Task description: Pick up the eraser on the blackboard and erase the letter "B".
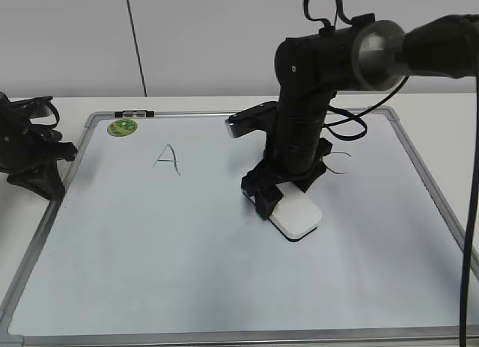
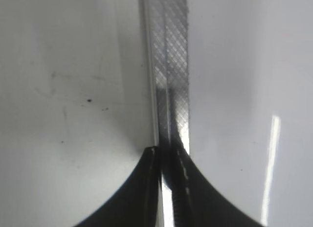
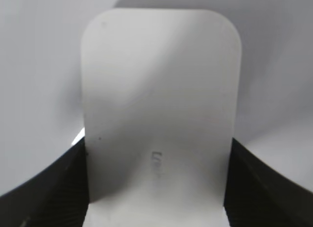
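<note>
The white eraser [image 1: 298, 215] lies flat on the blackboard [image 1: 187, 242], right of the middle. My right gripper [image 1: 287, 200] is shut on the eraser, with one finger on each long side. In the right wrist view the eraser [image 3: 161, 104] fills the space between the jaws [image 3: 156, 156], grey lettering up. The letter "B" is not visible; the right arm covers the board just behind the eraser. My left gripper [image 1: 58, 171] is shut and empty over the board's left frame [image 2: 171, 65], as the left wrist view [image 2: 166, 151] shows.
A handwritten "A" [image 1: 168, 160] is at the left of the board. Part of a "C" [image 1: 340, 161] shows behind the right arm. A round green sticker [image 1: 123, 127] and a marker [image 1: 133, 113] sit at the board's top left edge.
</note>
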Motion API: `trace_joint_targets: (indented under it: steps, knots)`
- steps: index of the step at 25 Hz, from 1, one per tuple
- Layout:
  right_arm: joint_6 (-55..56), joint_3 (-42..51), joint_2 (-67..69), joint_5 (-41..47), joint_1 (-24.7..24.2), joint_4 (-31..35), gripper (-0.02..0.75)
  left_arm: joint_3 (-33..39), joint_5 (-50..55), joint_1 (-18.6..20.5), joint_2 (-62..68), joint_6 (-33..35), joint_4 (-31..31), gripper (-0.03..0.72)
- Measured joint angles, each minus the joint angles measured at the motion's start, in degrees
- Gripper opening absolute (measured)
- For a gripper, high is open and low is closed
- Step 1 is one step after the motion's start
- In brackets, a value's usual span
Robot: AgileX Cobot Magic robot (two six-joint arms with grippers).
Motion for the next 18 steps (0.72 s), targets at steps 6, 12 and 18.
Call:
trace_joint_targets:
  steps: [6, 12, 18]
  knots:
    - [-0.5, -3.3, 0.6, 3.6, 2.3, 1.9, 0.536, 0.0, 0.0, 0.0, 0.0, 0.0, 0.0, 0.031]
    - [-0.6, -7.5, -4.9, 8.8, 1.9, -0.4, 0.536, 0.0, 0.0, 0.0, 0.0, 0.0, 0.0, 0.031]
    - [-0.7, -6.7, -12.0, 9.4, -3.8, -0.7, 0.536, 0.0, 0.0, 0.0, 0.0, 0.0, 0.0, 0.031]
